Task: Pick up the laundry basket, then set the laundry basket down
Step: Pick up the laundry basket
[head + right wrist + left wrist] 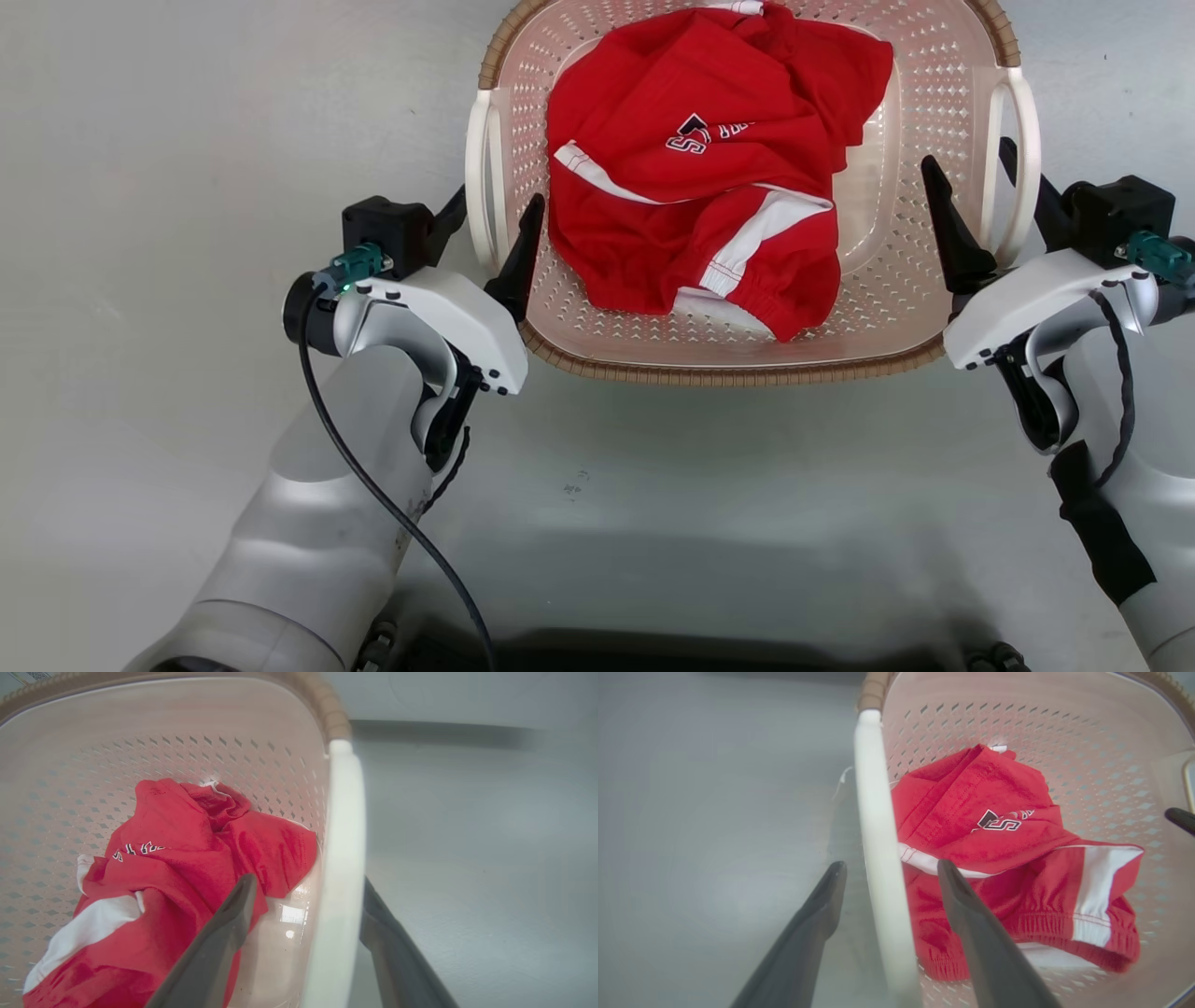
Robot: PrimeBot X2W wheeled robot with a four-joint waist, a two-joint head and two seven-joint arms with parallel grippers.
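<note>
The laundry basket [728, 375], pale pink perforated plastic with a brown woven-look rim, appears to rest on the grey floor at the top centre of the head view. A white loop handle sits on each side. My left gripper [500, 196] is open and straddles the left handle [873, 788], one finger outside it and one inside the basket, with gaps on both sides. My right gripper [965, 151] is open too, straddling the right handle [343, 812] the same way. In the wrist views, the left gripper [892, 862] and right gripper [308, 879] touch nothing.
A crumpled red garment [709, 168] with white stripes and lettering lies inside the basket. Bare grey floor [187, 140] surrounds the basket. My dark base [653, 653] runs along the bottom edge of the head view.
</note>
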